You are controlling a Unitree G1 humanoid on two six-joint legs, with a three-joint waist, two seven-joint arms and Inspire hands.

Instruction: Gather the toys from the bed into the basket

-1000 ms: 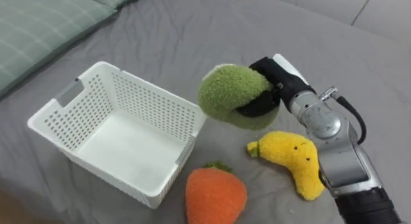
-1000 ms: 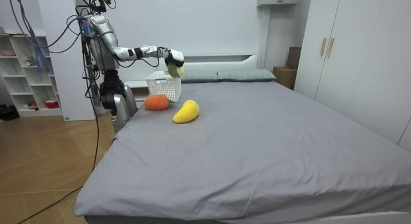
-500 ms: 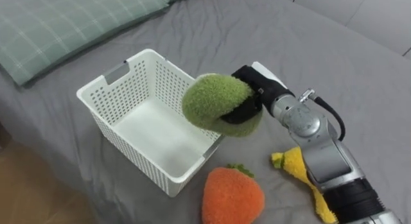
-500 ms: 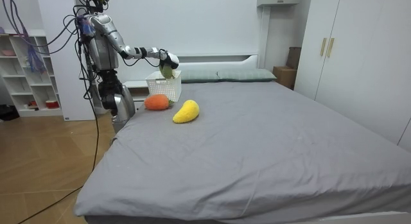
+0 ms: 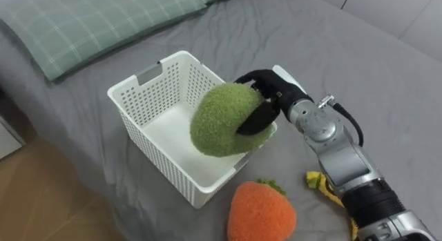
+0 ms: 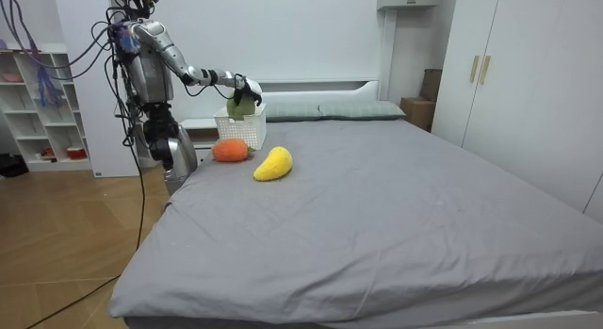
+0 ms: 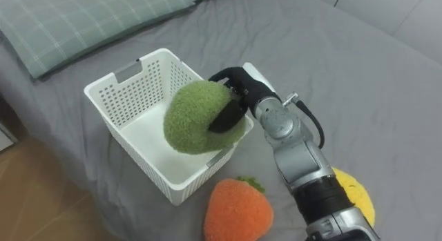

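Holding a round, fuzzy green plush toy (image 5: pixel 219 122), the right hand (image 5: pixel 275 89) is wrapping its dark fingers around the toy's far right side. The toy is hanging over the right part of the white basket (image 5: pixel 148 74), at rim height; whether it is touching the rim cannot be told. The basket is rectangular hard plastic with walls perforated by small holes and a slot handle at its far end. It is sitting on the bed (image 5: pixel 373 68), on a smooth grey sheet. An orange plush toy (image 5: pixel 261 213), rounded with a green leafy top, is lying just beside the basket's near right corner. A yellow plush toy (image 7: pixel 356 194) is lying right of it, partly behind the forearm. A pale green checked pillow (image 5: pixel 90 20) is lying far left. In the room view the robot is standing beside the bed's head end.
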